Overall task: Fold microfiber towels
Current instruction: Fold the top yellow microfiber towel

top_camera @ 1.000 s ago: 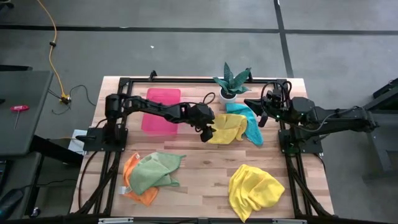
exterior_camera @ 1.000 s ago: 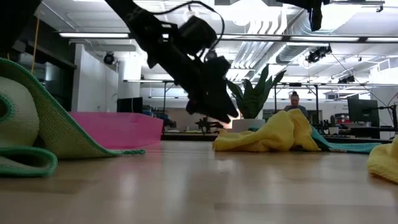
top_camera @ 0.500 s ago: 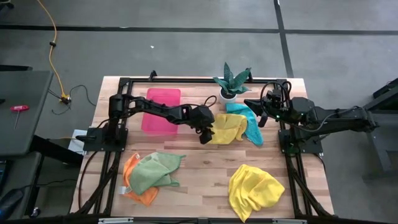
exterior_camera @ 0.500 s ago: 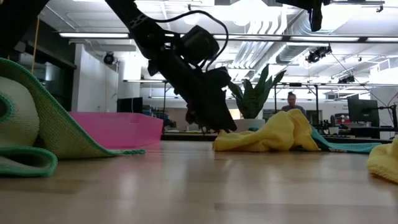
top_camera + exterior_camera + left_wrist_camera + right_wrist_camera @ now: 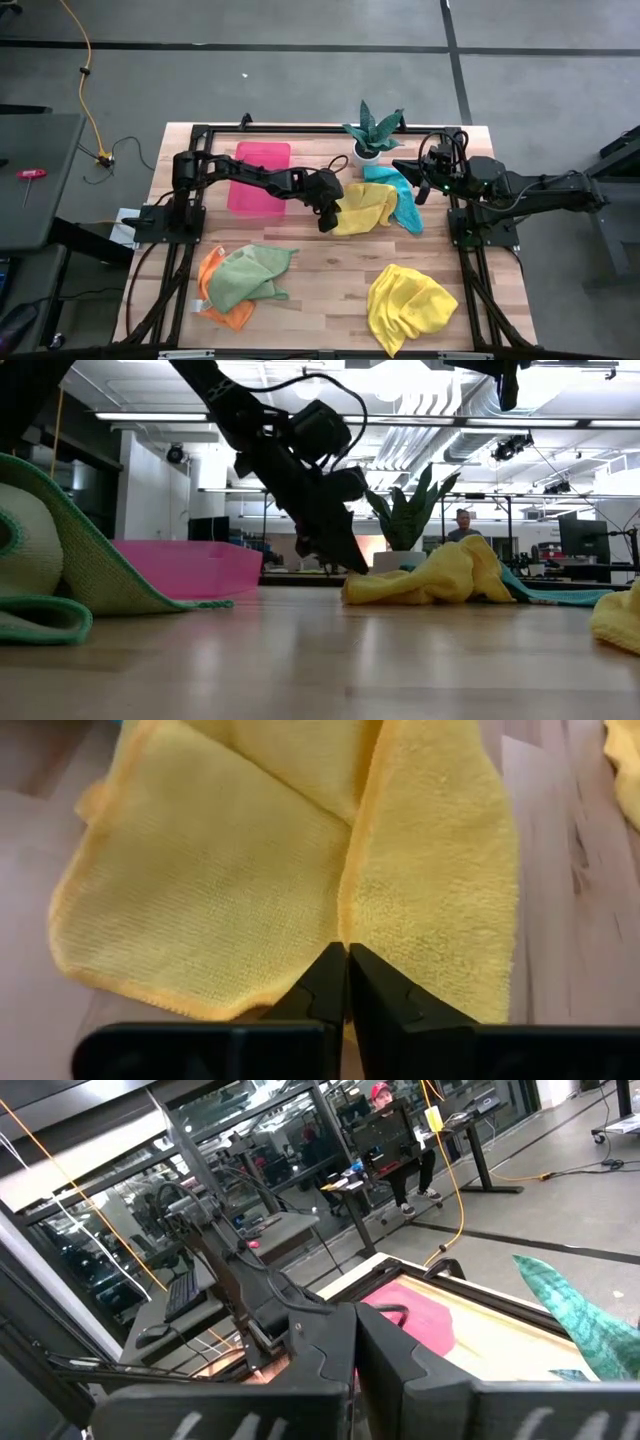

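Currently my left gripper jaws pinch the yellow towel edge on the worktop; right gripper jaws shut, empty.

Left claw sits mid-bench at the left edge of a crumpled towel; a second towel lies just past that one on its far right, partly under it. Tray is behind-left of the claw and the potted plant behind-right. Two overlapped towels lie front-left, another towel front-right, and the right claw hangs off to the right beyond the second towel.
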You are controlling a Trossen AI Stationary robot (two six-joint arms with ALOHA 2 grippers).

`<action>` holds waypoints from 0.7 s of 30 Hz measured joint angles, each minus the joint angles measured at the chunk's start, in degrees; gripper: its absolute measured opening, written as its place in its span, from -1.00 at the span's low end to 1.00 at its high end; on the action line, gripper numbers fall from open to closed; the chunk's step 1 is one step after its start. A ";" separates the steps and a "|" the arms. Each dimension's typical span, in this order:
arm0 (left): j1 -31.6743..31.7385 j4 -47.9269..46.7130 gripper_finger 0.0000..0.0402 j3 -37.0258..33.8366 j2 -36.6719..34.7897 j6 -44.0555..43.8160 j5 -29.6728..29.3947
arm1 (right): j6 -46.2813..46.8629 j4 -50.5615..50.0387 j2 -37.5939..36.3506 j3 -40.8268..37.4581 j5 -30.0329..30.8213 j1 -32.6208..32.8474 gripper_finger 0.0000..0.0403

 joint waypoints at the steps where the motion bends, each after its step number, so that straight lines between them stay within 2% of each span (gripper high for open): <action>1: 0.06 -0.62 -0.96 0.00 -0.51 0.86 -0.01 | 0.00 0.00 0.00 -0.01 0.00 0.00 -1.00; 14: 3.08 -9.41 -1.00 0.00 -13.48 6.16 1.67 | 2.06 -0.65 -0.02 -0.01 -0.62 -0.02 -1.00; 21: 1.71 -17.14 -1.00 0.04 -21.08 7.94 1.46 | 9.08 -12.61 3.67 -0.03 -5.76 0.00 -0.94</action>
